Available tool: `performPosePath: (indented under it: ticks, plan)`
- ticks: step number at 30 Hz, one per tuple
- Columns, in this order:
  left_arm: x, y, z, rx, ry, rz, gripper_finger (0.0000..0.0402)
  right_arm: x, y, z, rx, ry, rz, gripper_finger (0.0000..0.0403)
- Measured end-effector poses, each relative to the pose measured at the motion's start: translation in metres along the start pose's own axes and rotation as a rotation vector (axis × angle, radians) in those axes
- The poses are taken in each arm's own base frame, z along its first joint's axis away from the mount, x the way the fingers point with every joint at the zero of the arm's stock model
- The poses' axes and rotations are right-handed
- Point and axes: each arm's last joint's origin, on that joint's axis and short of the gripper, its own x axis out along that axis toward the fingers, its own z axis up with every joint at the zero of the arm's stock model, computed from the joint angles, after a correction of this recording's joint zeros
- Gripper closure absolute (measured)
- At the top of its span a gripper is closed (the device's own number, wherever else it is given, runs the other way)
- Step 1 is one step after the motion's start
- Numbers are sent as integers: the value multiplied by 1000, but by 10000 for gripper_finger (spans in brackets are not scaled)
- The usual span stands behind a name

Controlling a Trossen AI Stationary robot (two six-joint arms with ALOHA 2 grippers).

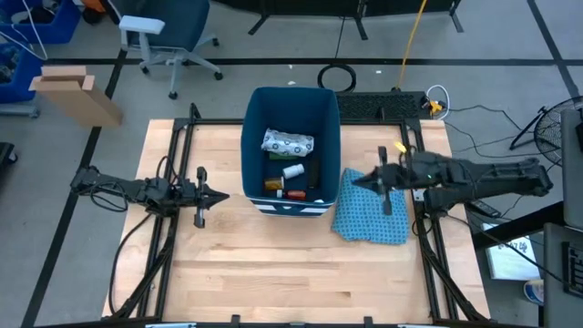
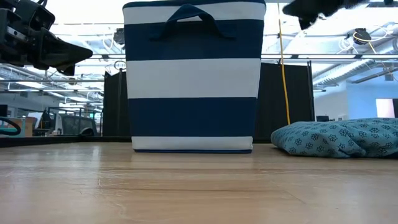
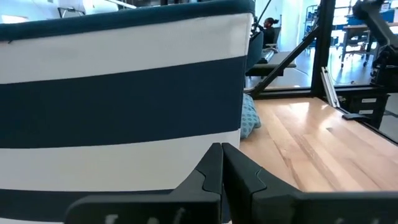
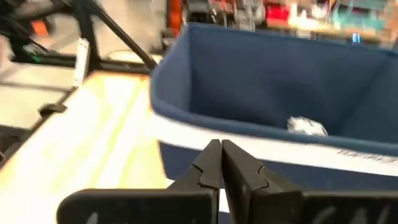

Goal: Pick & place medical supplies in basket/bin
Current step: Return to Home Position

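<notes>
Right, we start at the blue bin (image 1: 291,107), standing upright at the far middle of the wooden table (image 1: 273,273). In the low view its outer wall is banded navy and white.

Looking straight down into it, we see the supplies lying on its floor:
- The white speckled packet (image 1: 288,142) lies toward the far side.
- A small white piece (image 1: 293,170) sits in the middle, nearer the front.
- Along the near wall, an orange item (image 1: 273,185) lies just beside a red-white tube (image 1: 294,193).

Just beside the bin's right near corner, the blue patterned cloth (image 1: 372,214) lies crumpled on the table, and the low view shows a small gap between the 2.

Over the cloth's far edge hangs the right gripper (image 1: 357,182), raised off the table and close to the bin's right wall. Its 2 fingers are pressed together with nothing between them.

On the other side, the left gripper (image 1: 223,196) points at the bin's left wall, near it but apart, and also off the table. Its 2 fingers meet tip to tip, holding nothing.

Both arms reach in from the table's side edges.
</notes>
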Motion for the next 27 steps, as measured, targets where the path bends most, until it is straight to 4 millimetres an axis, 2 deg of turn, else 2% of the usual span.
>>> performPosePath:
  ticks: [6, 9, 12, 19, 27]
  plan:
    - [0, 0, 0, -2, -1, -3, 400, -11, 4, -52, -14, -149, 72, 402]
    - [0, 0, 0, -5, -2, -3, 399, -13, 7, -72, -3, -152, 155, 402]
    - [0, 0, 0, 3, -2, -2, 399, -13, 8, -87, 19, -192, 155, 402]
    - [0, -1, 1, 23, -16, -43, 400, -17, 10, -113, 7, -308, 144, 403]
    - [0, -1, 0, 26, -2, -47, 400, -21, 9, -128, 24, -351, 124, 403]
